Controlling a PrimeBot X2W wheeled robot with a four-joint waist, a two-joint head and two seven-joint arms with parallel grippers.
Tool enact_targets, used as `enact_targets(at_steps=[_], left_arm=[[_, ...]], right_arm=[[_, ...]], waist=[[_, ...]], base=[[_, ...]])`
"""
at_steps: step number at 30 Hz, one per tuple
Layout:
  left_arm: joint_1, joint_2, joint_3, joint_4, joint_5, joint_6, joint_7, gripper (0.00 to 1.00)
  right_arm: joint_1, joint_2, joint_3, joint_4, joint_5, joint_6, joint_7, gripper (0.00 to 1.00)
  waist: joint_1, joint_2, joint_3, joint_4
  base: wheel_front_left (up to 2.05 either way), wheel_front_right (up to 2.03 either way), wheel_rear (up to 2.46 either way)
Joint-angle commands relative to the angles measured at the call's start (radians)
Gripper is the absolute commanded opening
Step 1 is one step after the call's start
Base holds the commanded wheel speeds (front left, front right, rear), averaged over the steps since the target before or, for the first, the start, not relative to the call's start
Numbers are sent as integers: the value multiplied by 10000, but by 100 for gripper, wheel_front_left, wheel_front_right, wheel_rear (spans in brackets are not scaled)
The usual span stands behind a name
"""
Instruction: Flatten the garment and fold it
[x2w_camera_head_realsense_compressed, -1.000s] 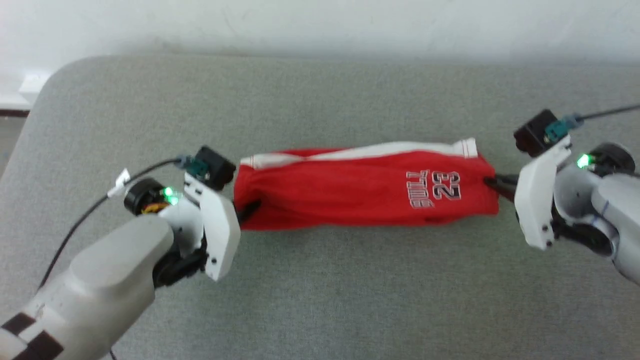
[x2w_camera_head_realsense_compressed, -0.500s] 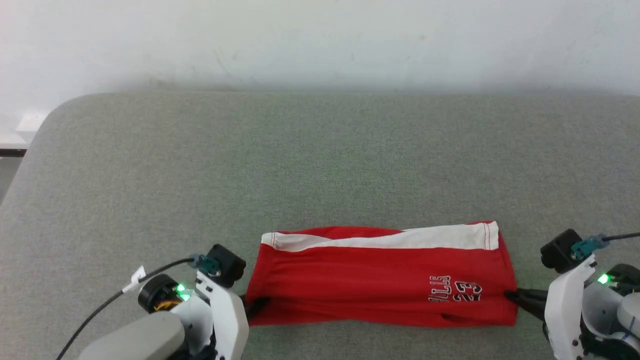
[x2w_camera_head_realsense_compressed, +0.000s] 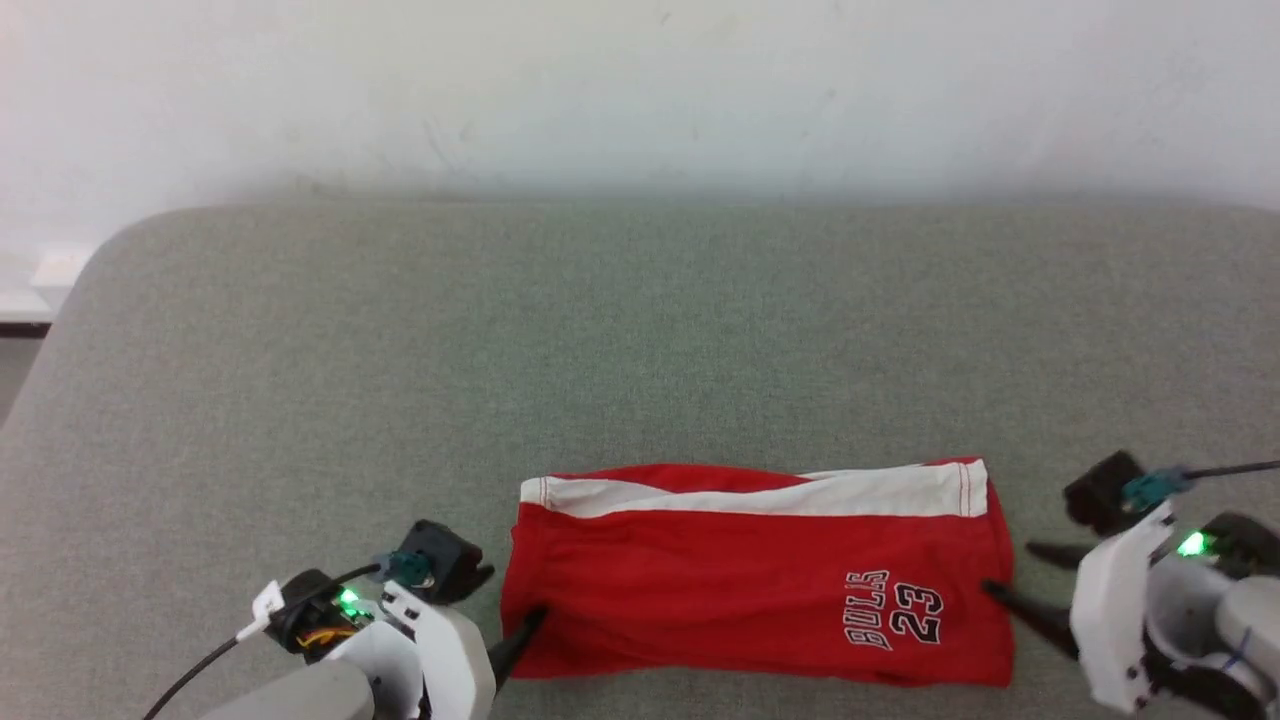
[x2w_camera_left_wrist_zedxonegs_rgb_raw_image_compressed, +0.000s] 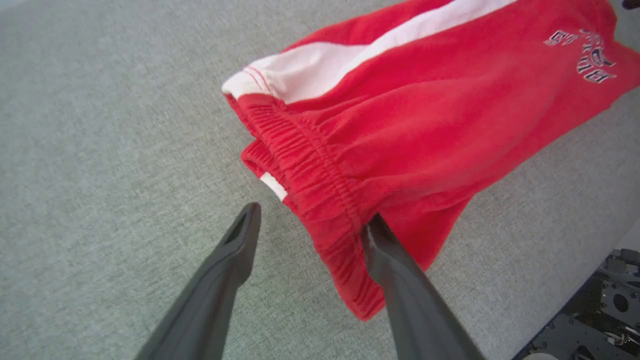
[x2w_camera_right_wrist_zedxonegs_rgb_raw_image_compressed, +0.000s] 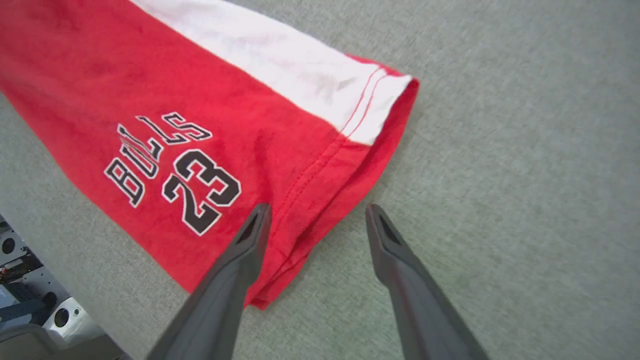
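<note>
Garment (x2w_camera_head_realsense_compressed: 760, 580): lies flat on the grey table (x2w_camera_head_realsense_compressed: 640, 330), near its front edge, folded into a long red band. The white stripe runs along the far side and the "BULLS 23" print faces up toward the right end.

Left hand (x2w_camera_left_wrist_zedxonegs_rgb_raw_image_compressed: 314, 214): fingers spread, nothing pinched. One tip is at the elastic waistband end, the other over bare table.

Right hand (x2w_camera_right_wrist_zedxonegs_rgb_raw_image_compressed: 317, 207): fingers spread, nothing pinched. One tip is over the leg hem, the other off the cloth.

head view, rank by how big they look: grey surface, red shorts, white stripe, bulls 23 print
1. grey surface
2. red shorts
3. white stripe
4. bulls 23 print, clearly the smallest
</note>
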Motion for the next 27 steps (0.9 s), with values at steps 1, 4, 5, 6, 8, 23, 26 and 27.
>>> enact_targets(at_steps=[1, 4, 5, 6, 8, 23, 26, 27], left_arm=[[184, 179, 142, -345, 265, 385, -339, 100], [234, 456, 420, -949, 718, 1182, -1065, 100], [226, 526, 518, -1074, 923, 1487, -1341, 100], [227, 559, 608, -1194, 1095, 1757, -1601, 100], [247, 548, 741, -1316, 1200, 2022, -1895, 100], [2037, -216, 4458, -2784, 4867, 5582, -2938, 100], [2738, -516, 5336, -3074, 5578, 5942, -2938, 100], [2948, -634, 5629, -3169, 5768, 5997, -2939, 100]], right_arm=[[-37, -279, -351, -267, -267, -23, -69, 100], [-73, -623, -1104, -817, -507, -23, 19, 100], [-76, -714, -1343, -980, -578, -23, 127, 100], [-68, -788, -1573, -1124, -635, -23, 263, 100], [-58, -859, -1778, -1249, -707, -23, 437, 100], [245, -500, -3042, -951, -631, -23, 4121, 100], [318, -57, -3215, -507, -585, -23, 4305, 100], [357, 104, -3258, -365, -571, -23, 4332, 100]], waist=[[1, 1, -321, -30], [1, 1, -434, 37], [1, 1, -451, 62], [1, 1, -469, 94], [1, 1, -480, 129], [1, 1, -192, 387], [1, 1, -69, 449], [1, 1, -20, 476]], base=[[0, 0, 0], [0, 0, 0], [0, 0, 0], [0, 0, 0], [0, 0, 0], [0, 0, 0], [0, 0, 0], [0, 0, 0]])
